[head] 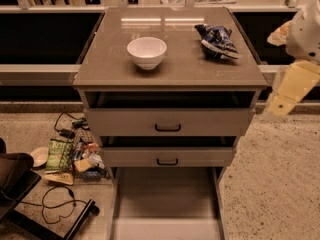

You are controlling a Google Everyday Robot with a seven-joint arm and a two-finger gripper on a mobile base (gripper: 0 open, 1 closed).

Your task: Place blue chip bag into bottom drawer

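Observation:
The blue chip bag [217,40] lies crinkled on the back right of the cabinet top [170,71], to the right of a white bowl [146,51]. The bottom drawer [167,199] is pulled far out at floor level, and its smooth floor is bare. My gripper [285,96] hangs at the right edge of the camera view, beside the cabinet's right side. It is higher than the bag and to the right of it, apart from it, and holds nothing that I can see.
The two upper drawers [167,124] with black handles stand slightly open. A green snack bag [59,154], other litter and cables [57,204] lie on the floor to the left. A dark object [15,179] sits at the lower left.

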